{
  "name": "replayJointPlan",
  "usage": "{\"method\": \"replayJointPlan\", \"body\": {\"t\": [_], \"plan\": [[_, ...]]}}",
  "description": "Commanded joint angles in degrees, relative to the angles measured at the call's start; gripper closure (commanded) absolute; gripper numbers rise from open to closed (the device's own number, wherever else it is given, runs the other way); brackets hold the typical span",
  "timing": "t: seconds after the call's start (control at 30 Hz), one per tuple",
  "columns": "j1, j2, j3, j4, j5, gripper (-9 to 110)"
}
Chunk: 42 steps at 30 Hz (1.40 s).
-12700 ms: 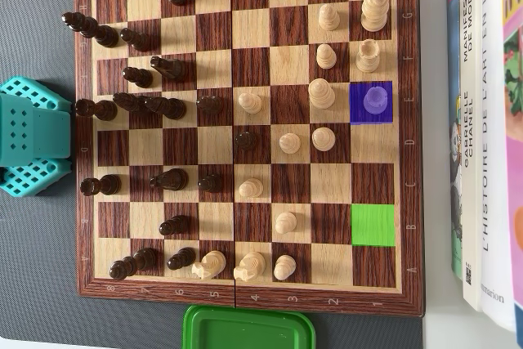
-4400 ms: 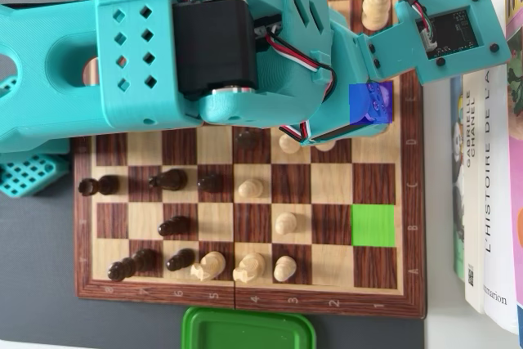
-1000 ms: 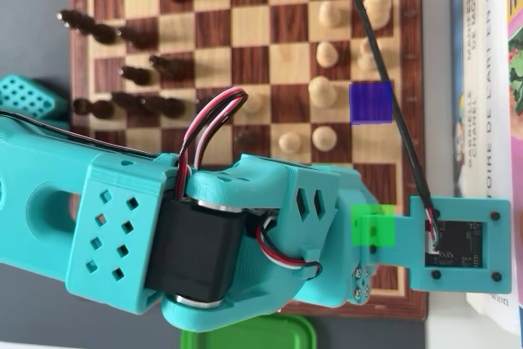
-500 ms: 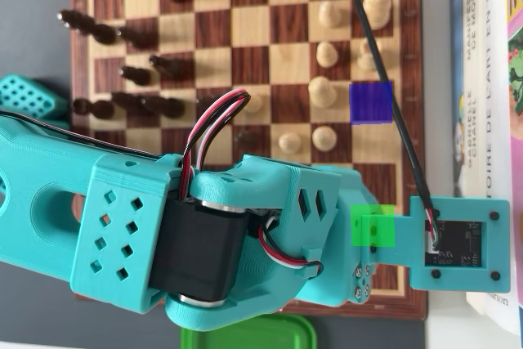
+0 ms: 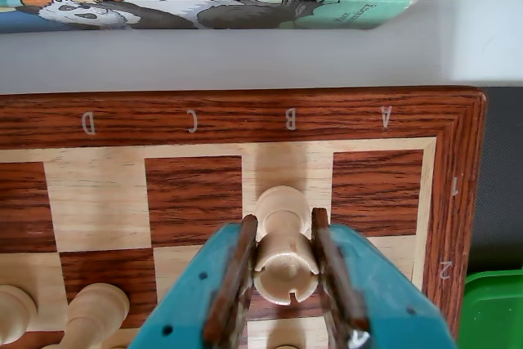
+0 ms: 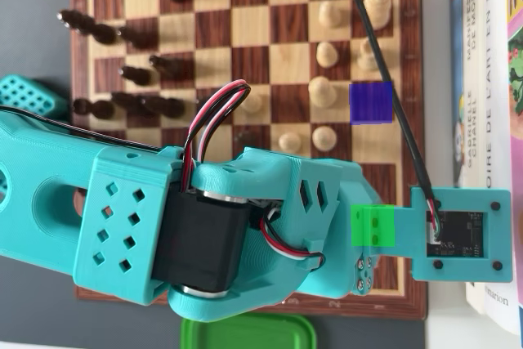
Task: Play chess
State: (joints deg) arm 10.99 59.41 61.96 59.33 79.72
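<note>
Rook [image 5: 282, 255] gripped, move underway.
Pincer [image 5: 284, 284] clenched on it above chessboard [image 5: 245, 112]; not yet set down, game mid-play.

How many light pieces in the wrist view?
3: rook between the jaws on file B; two cut-off pieces at the lower left. Others may hide under the jaws.
</note>
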Motion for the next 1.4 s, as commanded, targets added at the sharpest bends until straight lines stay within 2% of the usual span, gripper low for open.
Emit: {"method": "replayJointPlan", "body": {"t": [0.0,0.63,0.83,1.37], "plan": [[0.0,0.6,-3.0,-0.5,-0.3,97],[0.4,-2.5,-5.0,0.1,-0.4,97],[0.4,-2.5,-5.2,0.1,-0.4,90],[0.2,-2.3,-5.2,0.1,-0.4,89]]}}
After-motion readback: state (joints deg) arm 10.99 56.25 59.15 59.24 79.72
